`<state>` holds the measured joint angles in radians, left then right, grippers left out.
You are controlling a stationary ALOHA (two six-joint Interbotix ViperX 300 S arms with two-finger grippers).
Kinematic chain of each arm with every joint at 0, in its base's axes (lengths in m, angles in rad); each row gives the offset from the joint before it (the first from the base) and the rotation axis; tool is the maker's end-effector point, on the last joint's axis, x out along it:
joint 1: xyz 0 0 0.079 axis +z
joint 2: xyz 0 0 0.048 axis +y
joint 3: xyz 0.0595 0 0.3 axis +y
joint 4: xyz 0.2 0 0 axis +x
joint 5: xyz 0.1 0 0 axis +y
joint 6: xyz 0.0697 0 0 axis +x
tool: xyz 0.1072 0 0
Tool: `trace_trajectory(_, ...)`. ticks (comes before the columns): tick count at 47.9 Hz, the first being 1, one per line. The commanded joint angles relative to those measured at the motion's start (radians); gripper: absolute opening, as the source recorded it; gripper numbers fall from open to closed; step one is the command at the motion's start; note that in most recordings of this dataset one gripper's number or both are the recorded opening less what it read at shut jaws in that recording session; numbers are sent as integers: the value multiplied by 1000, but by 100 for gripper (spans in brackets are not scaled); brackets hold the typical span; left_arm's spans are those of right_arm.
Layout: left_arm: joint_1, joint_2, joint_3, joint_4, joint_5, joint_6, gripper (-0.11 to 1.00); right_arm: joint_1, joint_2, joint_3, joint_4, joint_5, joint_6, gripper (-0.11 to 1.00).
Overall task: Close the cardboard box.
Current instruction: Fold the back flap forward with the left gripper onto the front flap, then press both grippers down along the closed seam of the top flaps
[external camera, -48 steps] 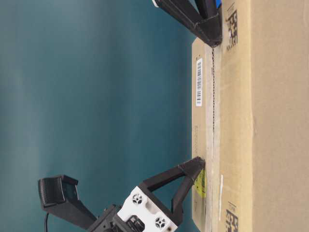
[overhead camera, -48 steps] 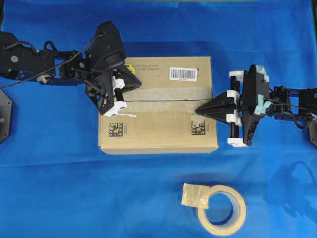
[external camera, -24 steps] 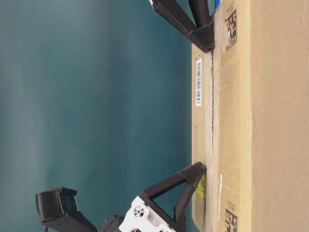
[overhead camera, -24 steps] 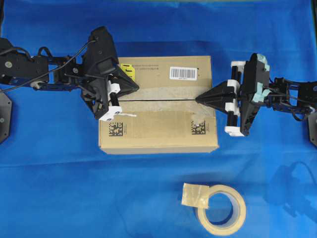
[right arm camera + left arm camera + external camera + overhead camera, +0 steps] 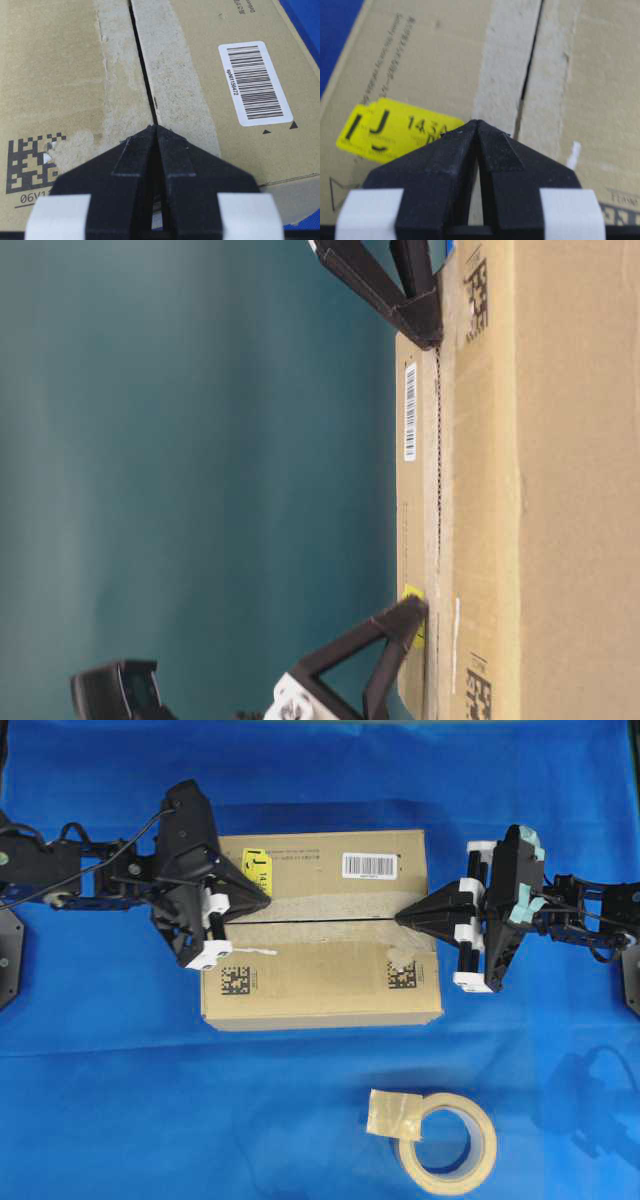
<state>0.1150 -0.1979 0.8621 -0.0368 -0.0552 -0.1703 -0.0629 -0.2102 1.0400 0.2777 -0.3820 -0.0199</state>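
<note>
**Pincers meet at box seam**

Box (image 5: 320, 930) lies flat on the blue surface (image 5: 150, 1100), its top flaps down and meeting along a narrow dark seam (image 5: 320, 921) edged with pale tape remnants. The left pincer (image 5: 266, 900) is pressed shut, fingertips together in a point, empty, resting at the box's left end just beside the seam and the yellow sticker (image 5: 257, 868). The left wrist view shows its tip (image 5: 476, 121) over the torn tape strip, partly covering the sticker. The right pincer (image 5: 400, 919) is likewise closed on nothing, its point at the right end of the seam; from the right wrist view the tip (image 5: 156, 126) sits right on the seam line, with the barcode label (image 5: 255, 82) off to one side and a printed square code (image 5: 32, 162) to the other. Whether either tip presses on the cardboard cannot be told. A tape roll (image 5: 448, 1140) lies on the surface well apart from the box, nearer the right arm.
</note>
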Motion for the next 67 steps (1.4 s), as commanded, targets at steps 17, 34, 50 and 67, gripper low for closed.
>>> trace_trajectory(17, -51, -141, 239, -2, -486, 14, 0, -21, -3, -5, 5, 0, 2, 0)
trace_trajectory(34, -55, 8, 276, 0, -686, 71, 0, -23, -3, -5, 6, 0, 9, 0)
trace_trajectory(50, -67, 103, 259, -5, -690, 71, 0, -23, -5, -5, 6, 0, 11, 0)
trace_trajectory(67, -67, 110, 265, -5, -687, 71, 0, -23, -3, -5, 6, 0, 11, 0)
